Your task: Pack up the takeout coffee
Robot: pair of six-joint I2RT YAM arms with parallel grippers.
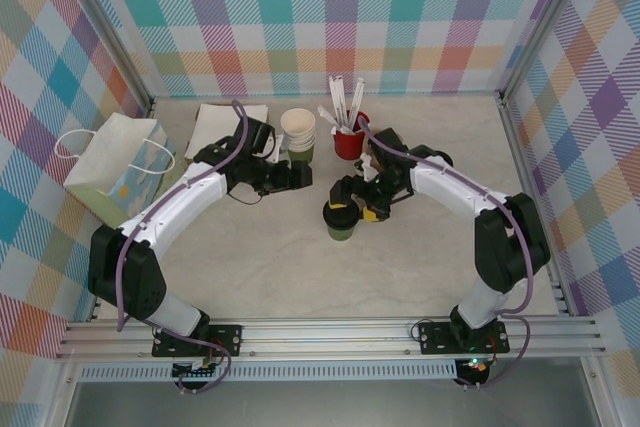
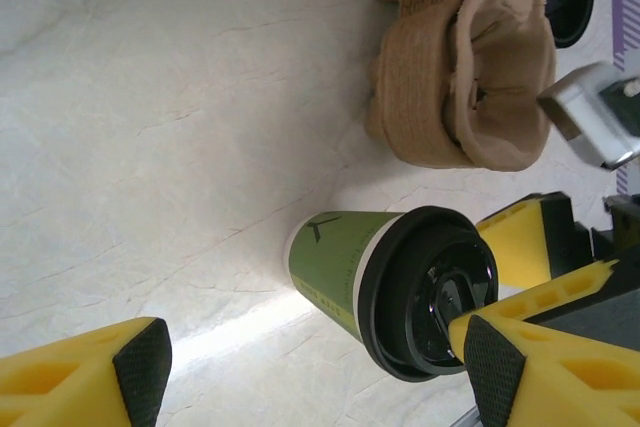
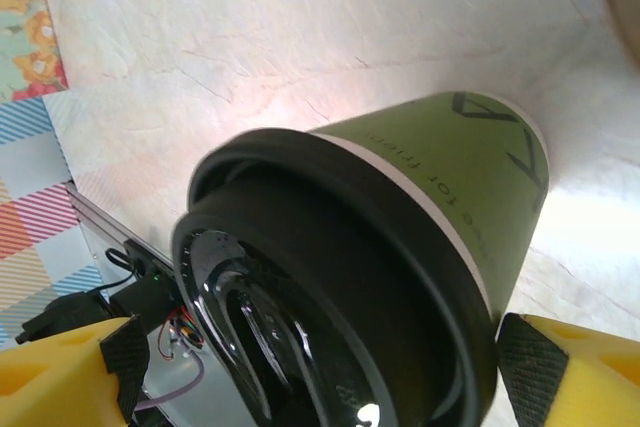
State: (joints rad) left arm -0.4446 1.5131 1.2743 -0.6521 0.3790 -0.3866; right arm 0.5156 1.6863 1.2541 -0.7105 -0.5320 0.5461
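Green paper with a black lid, the takeout coffee [image 1: 340, 219] stands upright on the bench [image 1: 420, 277], near the middle and closest to the arm bases. The right fingers [image 3: 535, 362] are spread on both sides of it, just beside the lid, and I see no pressing. The left fingers [image 2: 140, 357] are spread too, with nothing between them, and point toward the cup.

I judge the task about half done. The lid is on, but the cup is not yet in the brown cardboard carrier [image 2: 450, 77] or in the paper bag [image 1: 120, 172], which stands well apart at the left.

Counting: one lidded coffee, one carrier and one bag. Farther back are one stack of lidless cups [image 1: 298, 130] and one red holder [image 1: 348, 145] with several white sticks.
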